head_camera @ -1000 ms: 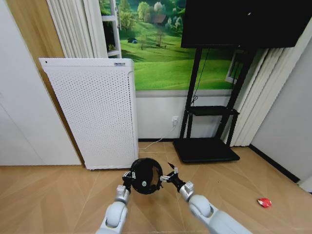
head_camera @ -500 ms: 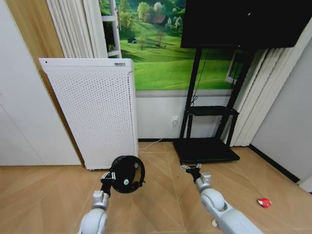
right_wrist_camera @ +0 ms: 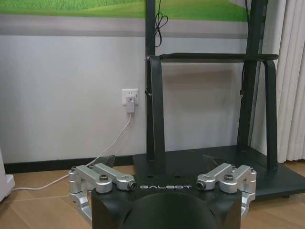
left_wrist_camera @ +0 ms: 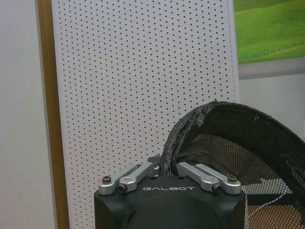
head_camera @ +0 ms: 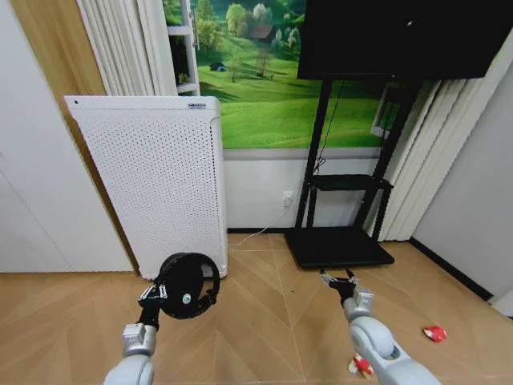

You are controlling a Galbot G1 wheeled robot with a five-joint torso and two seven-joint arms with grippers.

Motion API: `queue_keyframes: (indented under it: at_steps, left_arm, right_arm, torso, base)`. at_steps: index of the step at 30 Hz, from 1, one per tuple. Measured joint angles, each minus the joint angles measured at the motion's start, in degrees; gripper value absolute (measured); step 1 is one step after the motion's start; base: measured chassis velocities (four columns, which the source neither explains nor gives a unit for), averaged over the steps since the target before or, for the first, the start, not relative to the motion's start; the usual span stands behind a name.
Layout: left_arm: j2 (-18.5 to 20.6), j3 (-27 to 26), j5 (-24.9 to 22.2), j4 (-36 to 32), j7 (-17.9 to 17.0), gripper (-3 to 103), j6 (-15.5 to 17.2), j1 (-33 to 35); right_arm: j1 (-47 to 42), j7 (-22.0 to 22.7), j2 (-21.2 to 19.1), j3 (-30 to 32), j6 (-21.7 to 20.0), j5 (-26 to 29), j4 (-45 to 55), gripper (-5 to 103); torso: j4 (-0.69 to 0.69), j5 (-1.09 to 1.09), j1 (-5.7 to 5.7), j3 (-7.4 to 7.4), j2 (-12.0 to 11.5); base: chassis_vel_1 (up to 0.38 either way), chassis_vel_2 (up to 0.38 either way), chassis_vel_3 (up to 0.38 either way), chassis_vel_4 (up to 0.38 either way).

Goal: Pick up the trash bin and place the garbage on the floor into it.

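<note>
Left tool (head_camera: 152, 293) clamped on the trash bin (head_camera: 187, 285) rim, bin held off the floor (head_camera: 264, 321) at lower left of frame, before the white perforated appliance (head_camera: 152, 180). Right tool (head_camera: 341, 281) fingers spread apart, empty, lower right. Red garbage (head_camera: 434, 334) on floor at far lower right.

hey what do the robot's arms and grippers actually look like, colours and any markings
Both arms are rounded, glossy silver-grey segments. Each ends in a black gripper body with white GALBOT lettering and silver metal finger linkages fastened by dark screws. That holds for the left gripper and the right gripper alike. No loose cables show on either arm.
</note>
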Motion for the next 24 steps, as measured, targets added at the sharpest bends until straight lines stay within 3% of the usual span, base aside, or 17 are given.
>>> queue_keyframes:
  at_steps: [15,24]
  left_arm:
    - [1.41,-0.45,-1.3,0.32,-0.03,5,0.06,-0.06]
    - [1.83,-0.37,-1.66,0.69,-0.03,5,0.06,-0.34]
  right_arm:
    - [1.4,-1.01,-0.02,-1.16,0.01,1.53,-1.03,100]
    - [3.43,-0.97,-0.15,-3.07,-0.03,1.58,-2.87,100]
  torso:
    - [0.01,-0.01,0.0,0.0,0.0]
    - [0.01,0.02,0.0,0.01,0.0]
  base:
    - [-0.016,-0.013,0.011,0.013]
    - [-0.168,-0.146,0.153,0.172]
